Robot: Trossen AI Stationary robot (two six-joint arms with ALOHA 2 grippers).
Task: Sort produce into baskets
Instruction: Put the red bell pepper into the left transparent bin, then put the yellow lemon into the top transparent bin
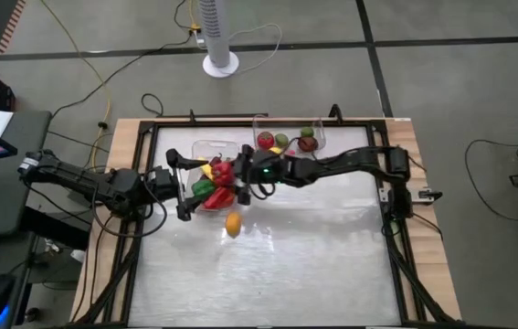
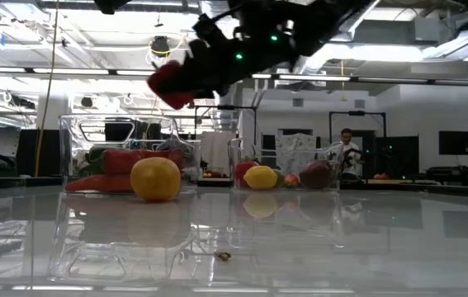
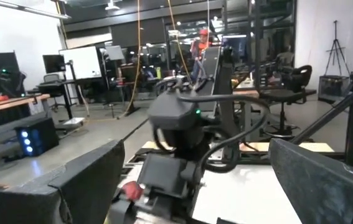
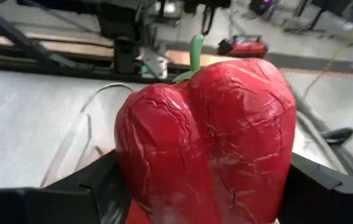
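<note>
My right gripper (image 1: 237, 174) is shut on a red bell pepper (image 4: 207, 137) with a green stem. It holds the pepper in the air over the left clear bin (image 2: 126, 157), which contains red, green and yellow produce (image 1: 211, 187). The right clear bin (image 1: 286, 139) holds a lemon (image 2: 260, 176) and red and green round pieces. An orange round fruit (image 1: 232, 224) rests on the table in front of the left bin. My left gripper (image 1: 178, 185) is wide open and empty at the left bin's left side. My right gripper pinches the pepper's lower body (image 4: 132, 186) between its two fingers (image 4: 83, 186), one on each opposite side. The fingers reach in from the table's right. The stem (image 4: 195, 53) points away from the wrist. The pepper (image 2: 172, 82) is lifted clear above the left bin.
A black frame (image 1: 240, 122) runs round the shiny table top. Open table surface lies toward the near edge (image 1: 268, 274). A white fan base (image 1: 220, 64) stands on the floor beyond the far edge. A person shows far off in the room (image 2: 347, 148).
</note>
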